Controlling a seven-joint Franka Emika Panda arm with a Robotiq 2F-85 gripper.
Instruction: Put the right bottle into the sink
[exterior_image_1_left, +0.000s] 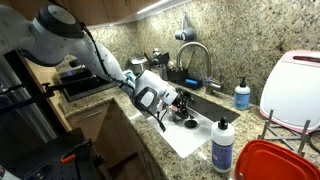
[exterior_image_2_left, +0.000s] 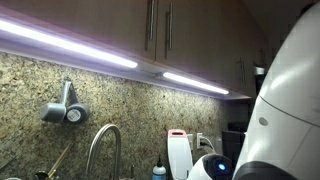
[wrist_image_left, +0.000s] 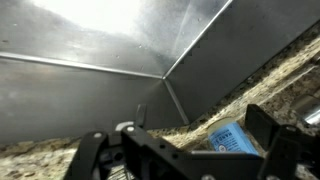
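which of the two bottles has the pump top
The small blue bottle, the one farther back in an exterior view. The tall white bottle nearer the front has a plain black cap instead.

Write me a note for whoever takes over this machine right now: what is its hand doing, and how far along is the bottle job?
Hand: open and empty, at the sink.
White bottle: upright on the counter, apart from the hand, not gripped.
Done: nothing that shows; the bottle is not in the sink.
Left: reach the bottle, grip it, carry it over the basin and let go.
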